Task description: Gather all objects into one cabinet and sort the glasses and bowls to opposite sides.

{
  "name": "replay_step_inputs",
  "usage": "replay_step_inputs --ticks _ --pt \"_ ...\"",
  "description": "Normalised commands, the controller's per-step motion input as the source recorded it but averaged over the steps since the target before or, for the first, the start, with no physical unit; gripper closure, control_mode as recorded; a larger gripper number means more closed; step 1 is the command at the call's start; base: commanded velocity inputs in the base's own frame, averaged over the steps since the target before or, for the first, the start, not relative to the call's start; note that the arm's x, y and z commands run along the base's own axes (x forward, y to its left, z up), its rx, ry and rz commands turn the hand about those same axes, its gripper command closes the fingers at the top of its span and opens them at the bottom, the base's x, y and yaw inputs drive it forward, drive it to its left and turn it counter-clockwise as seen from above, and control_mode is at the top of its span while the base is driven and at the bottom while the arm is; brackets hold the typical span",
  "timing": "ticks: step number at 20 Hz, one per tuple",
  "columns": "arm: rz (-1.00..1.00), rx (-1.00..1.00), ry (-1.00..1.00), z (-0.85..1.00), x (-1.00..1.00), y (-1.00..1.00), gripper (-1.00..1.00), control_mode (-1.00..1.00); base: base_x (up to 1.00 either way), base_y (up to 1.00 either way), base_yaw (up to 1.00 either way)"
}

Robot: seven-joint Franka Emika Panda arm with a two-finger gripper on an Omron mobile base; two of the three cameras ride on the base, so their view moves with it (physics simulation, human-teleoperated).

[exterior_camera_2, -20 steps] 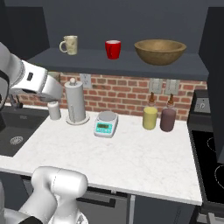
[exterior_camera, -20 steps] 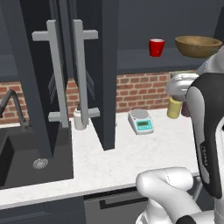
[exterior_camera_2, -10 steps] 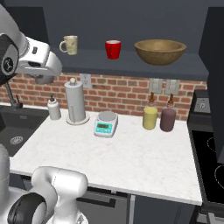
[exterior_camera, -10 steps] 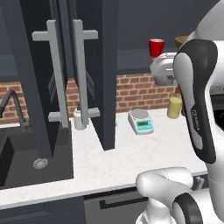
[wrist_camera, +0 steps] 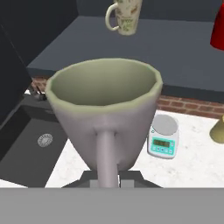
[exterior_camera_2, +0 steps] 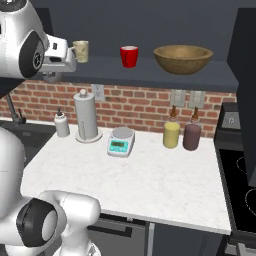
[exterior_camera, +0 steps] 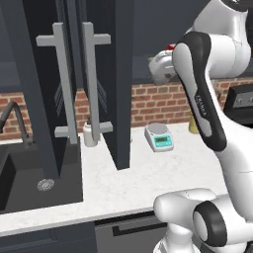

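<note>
A small pale mug with an olive-green rim (wrist_camera: pixel 105 118) stands close in the middle of the hand view, and my gripper (wrist_camera: pixel 109 177) is shut on its handle. In the left base view the held mug hangs at shelf height. The cabinet's dark inner shelf (exterior_camera_2: pixel 150 75) carries the beige speckled mug (exterior_camera_2: pixel 81 51), the red mug (exterior_camera_2: pixel 129 56) and the wide wooden bowl (exterior_camera_2: pixel 182 58), from left to right. My hand (exterior_camera_2: pixel 57 54) is just left of the beige mug (wrist_camera: pixel 124 15), level with the shelf (wrist_camera: pixel 175 48). The red mug (wrist_camera: pixel 218 26) sits at the right edge of the hand view.
The cabinet's tall doors (exterior_camera: pixel 106 74) stand open to the left of the arm. On the counter are a paper-towel holder (exterior_camera_2: pixel 86 117), a scale (exterior_camera_2: pixel 120 141), a yellow jar (exterior_camera_2: pixel 171 132), a brownish jar (exterior_camera_2: pixel 191 135) and a soap bottle (exterior_camera_2: pixel 61 125). A sink (exterior_camera: pixel 29 173) lies left and a stove (exterior_camera_2: pixel 240 185) right.
The arm has risen and swung left with the small mug in its grip, from below the shelf to shelf height beside the beige mug. The things on the shelf have not moved.
</note>
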Motion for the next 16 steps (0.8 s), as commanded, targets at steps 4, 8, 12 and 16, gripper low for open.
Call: replay_step_inputs --ticks 4,8,12,16 --pt "0.0 -0.01 0.0 0.0 0.84 0.16 1.0 -1.0 0.0 0.0 0.0" --pt "0.0 -0.03 0.0 -0.13 0.73 0.32 1.0 -1.0 0.0 0.0 0.0" --pt "0.0 0.0 0.0 -0.23 0.68 0.1 1.0 -1.0 0.0 0.0 0.0" --pt "0.0 0.0 -0.05 -0.34 0.55 0.0 1.0 -1.0 0.0 0.0 0.0"
